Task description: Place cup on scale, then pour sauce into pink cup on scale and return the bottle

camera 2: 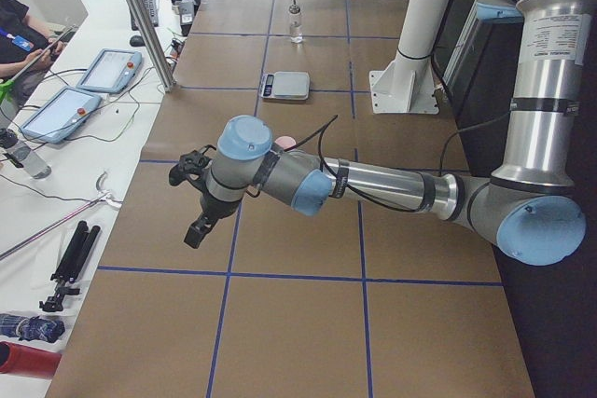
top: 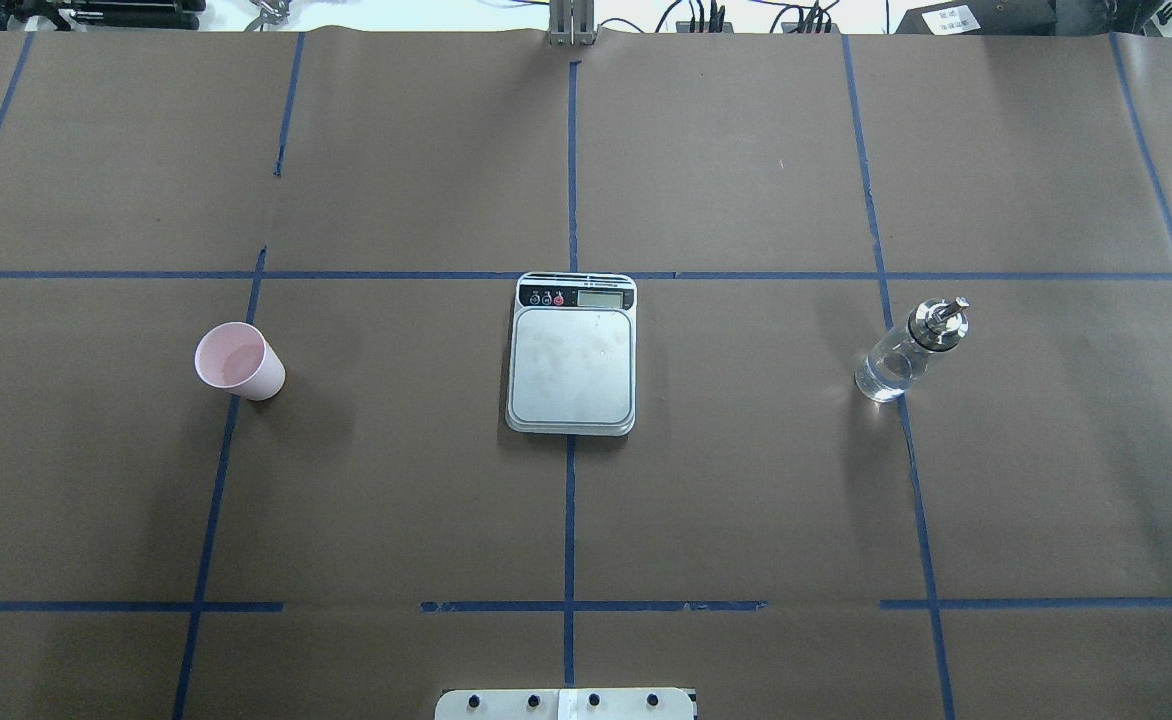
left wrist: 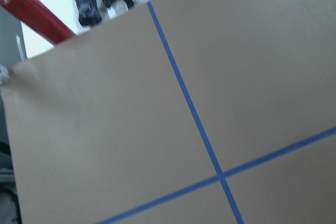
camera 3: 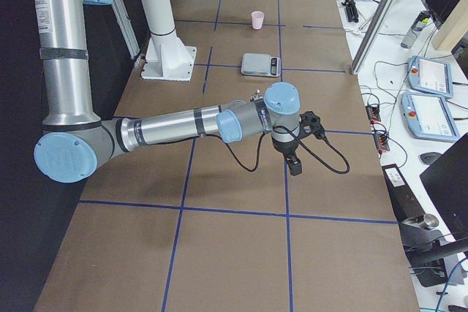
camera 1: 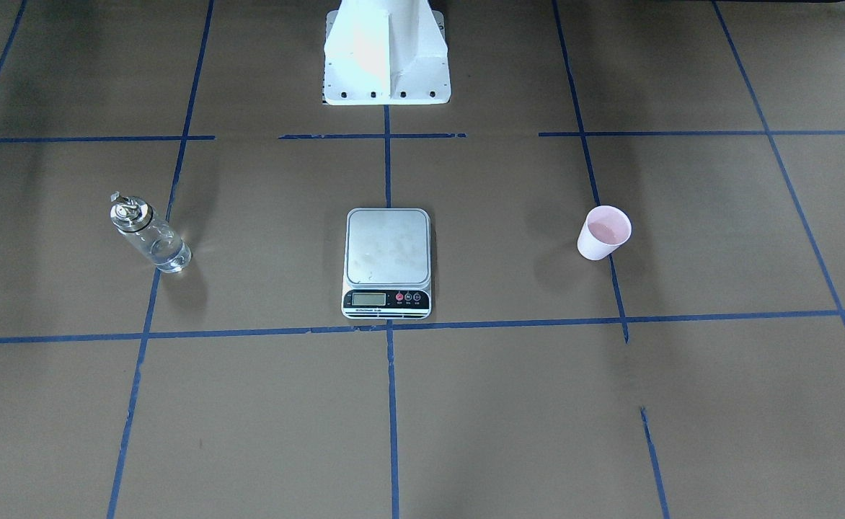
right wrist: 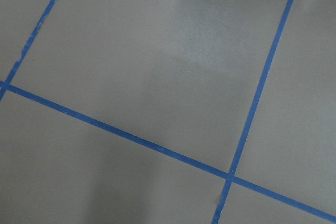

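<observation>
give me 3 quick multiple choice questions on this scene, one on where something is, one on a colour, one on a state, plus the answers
1. Where is the cup relative to the scale?
A) on it
B) on the table, to the robot's left of it
C) to the robot's right of it

2. What colour is the tape on the table?
A) red
B) yellow
C) blue

3. How is the bottle placed?
A) upright on its base
B) lying on its side
C) tipped over the cup

Answers:
1 B: the overhead view shows it in the left half, apart from the scale.
2 C: the grid lines are blue.
3 A: it stands with its spout cap on top.
</observation>
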Robot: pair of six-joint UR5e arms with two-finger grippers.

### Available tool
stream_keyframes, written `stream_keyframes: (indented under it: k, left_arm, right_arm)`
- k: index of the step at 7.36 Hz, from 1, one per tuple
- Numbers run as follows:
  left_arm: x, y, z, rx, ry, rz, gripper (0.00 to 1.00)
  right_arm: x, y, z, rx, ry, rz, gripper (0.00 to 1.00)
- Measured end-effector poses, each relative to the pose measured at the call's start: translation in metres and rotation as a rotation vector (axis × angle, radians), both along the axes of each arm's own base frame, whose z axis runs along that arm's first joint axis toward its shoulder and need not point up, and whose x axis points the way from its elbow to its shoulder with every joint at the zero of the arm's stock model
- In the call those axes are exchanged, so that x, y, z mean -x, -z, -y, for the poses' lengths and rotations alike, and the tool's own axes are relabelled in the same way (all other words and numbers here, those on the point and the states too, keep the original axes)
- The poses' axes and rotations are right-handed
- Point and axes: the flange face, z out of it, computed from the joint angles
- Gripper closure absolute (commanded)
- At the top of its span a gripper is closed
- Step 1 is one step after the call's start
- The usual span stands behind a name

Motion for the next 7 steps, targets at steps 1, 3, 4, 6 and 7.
stream_keyframes:
  k: [1, 3, 4, 6, 7]
  left_arm:
    - [-0.001, 0.035, -0.002, -0.101, 0.002, 0.011, 0.0]
    - [-0.014, 0.073, 0.0, -0.14, 0.034, -0.073, 0.0]
    - [-0.03, 0.085, -0.002, -0.115, 0.035, -0.164, 0.0]
    - [-0.11, 0.099, -0.015, -0.092, -0.1, -0.301, 0.0]
    - [-0.155, 0.107, -0.026, -0.019, -0.125, -0.371, 0.0]
  right_arm:
    - [0.002, 0.003, -0.001, -0.002, 0.005, 0.027, 0.0]
    - [0.003, 0.007, -0.004, 0.006, 0.005, 0.056, 0.0]
    - [0.003, 0.008, -0.004, 0.014, -0.003, 0.062, 0.0]
    - [0.003, 0.009, -0.005, 0.022, -0.012, 0.067, 0.0]
    - [0.003, 0.009, -0.005, 0.023, -0.013, 0.068, 0.0]
